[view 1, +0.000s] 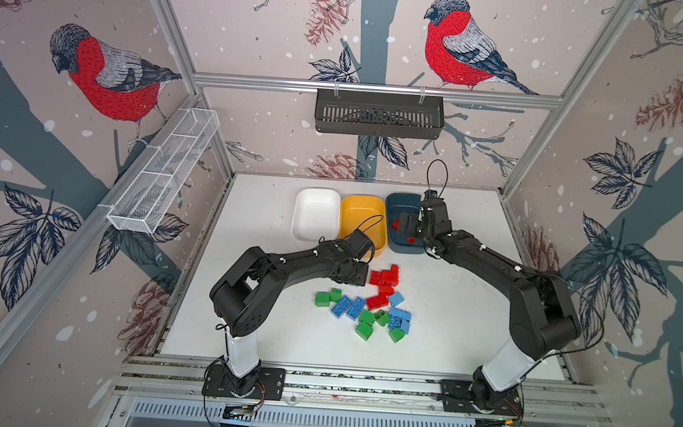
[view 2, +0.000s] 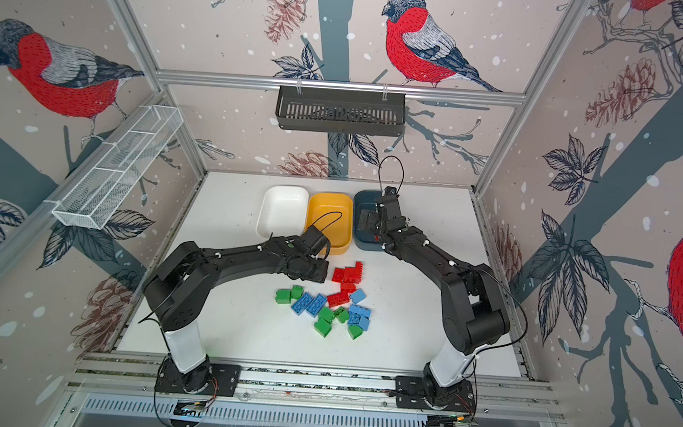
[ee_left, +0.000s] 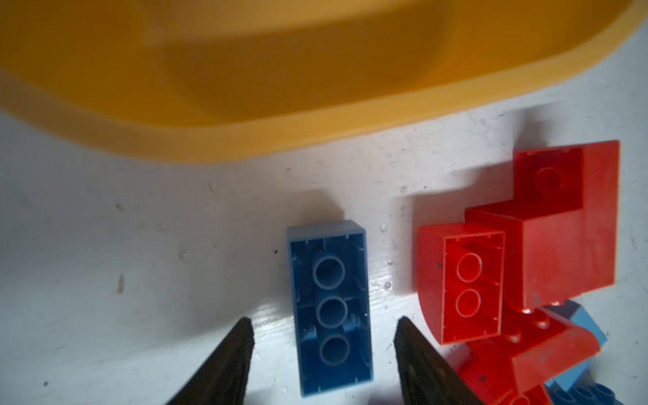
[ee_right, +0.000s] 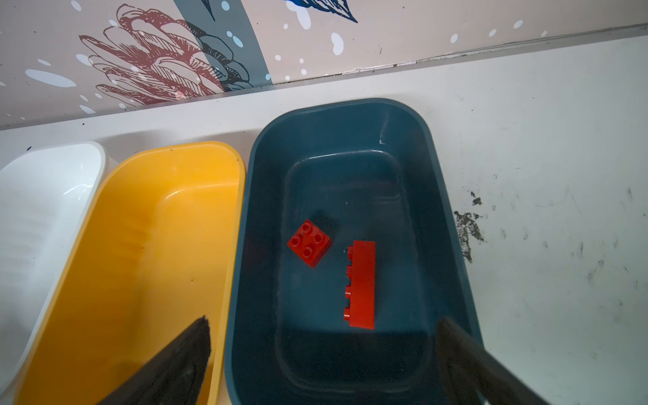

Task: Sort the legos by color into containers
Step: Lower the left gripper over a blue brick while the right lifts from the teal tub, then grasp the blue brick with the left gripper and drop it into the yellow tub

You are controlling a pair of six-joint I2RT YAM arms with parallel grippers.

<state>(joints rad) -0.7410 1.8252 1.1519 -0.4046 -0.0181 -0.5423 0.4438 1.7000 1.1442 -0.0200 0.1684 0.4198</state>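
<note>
Fingers (ee_left: pixel 224 368) of the left end effector (ee_left: pixel 324 322) stand apart around an upturned blue brick (ee_left: pixel 329 280) on the counter (ee_left: pixel 140 245), not touching it. Right end effector (ee_right: pixel 324 319) hangs wide open over the teal tub (ee_right: pixel 438 210) holding two red bricks (ee_right: pixel 309 242).

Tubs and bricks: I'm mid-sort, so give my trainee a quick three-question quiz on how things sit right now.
1. True or false: the white tub holds no bricks.
2. How many red bricks lie in the teal tub? A one, B two, C three.
3. Fill in: between the open jaws of the left claw lies a ____ brick.
Key: 1 true; 2 B; 3 blue.
</note>
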